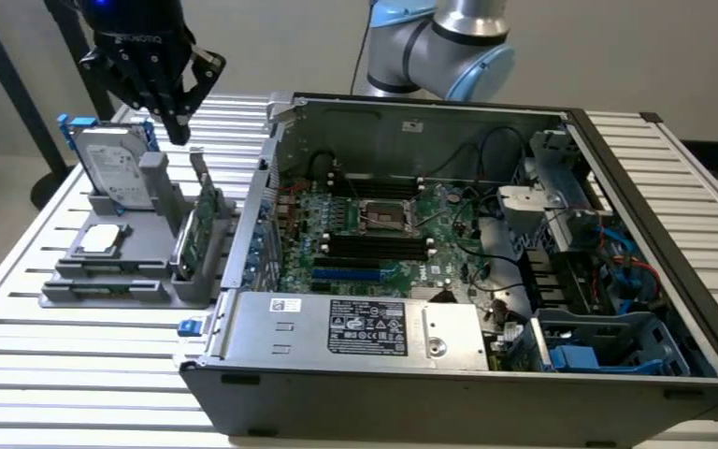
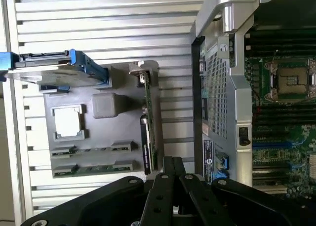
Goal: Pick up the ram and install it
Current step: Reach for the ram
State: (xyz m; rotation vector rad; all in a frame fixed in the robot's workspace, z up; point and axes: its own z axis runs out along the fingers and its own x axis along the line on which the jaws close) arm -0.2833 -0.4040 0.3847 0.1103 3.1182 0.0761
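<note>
The ram (image 2: 94,168) is a thin dark-green stick standing on its long edge in a groove of the grey parts holder (image 2: 106,105); in the exterior view the ram (image 1: 107,286) lies along the holder's near edge. My gripper (image 1: 179,131) hangs above the holder's far end, beside the hard drive (image 1: 116,168), well clear of the ram. Its black fingers (image 2: 165,186) meet at the tips with nothing between them. The motherboard's black memory slots (image 1: 378,245) lie in the open computer case (image 1: 459,393) on the exterior view's right.
On the holder also stand a tall green expansion card (image 1: 197,234) on edge and a silver processor (image 1: 100,238) in its tray. The case wall (image 1: 259,215) rises right next to the holder. Everything rests on a slatted metal table (image 1: 72,374).
</note>
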